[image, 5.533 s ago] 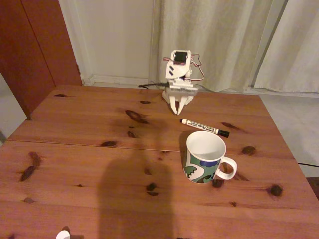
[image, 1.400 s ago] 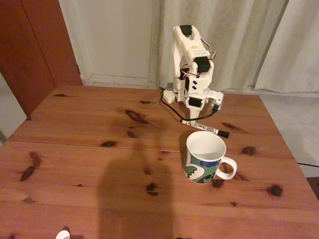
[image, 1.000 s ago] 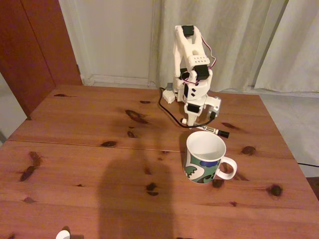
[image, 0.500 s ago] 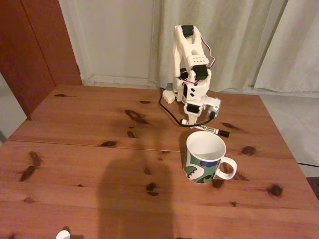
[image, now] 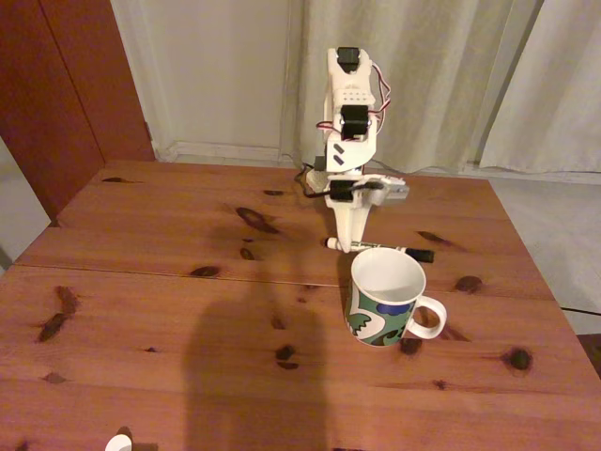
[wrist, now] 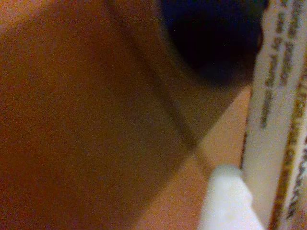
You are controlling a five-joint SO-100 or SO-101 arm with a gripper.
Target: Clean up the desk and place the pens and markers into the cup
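Gripper reaching down onto the marker on the desk.
Marker is lying just at 12 o'clock of the cup; whether the fingers are pinching it, I cannot tell.

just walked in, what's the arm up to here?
The white arm has its end effector down at the desk, at the white end of the marker, which lies flat just behind the cup. The wrist view shows the marker's printed barrel right beside a fingertip, so it looks like a grasp attempt. Whether the jaws have closed on it can't be told. The cup stands upright with nothing visible inside it.
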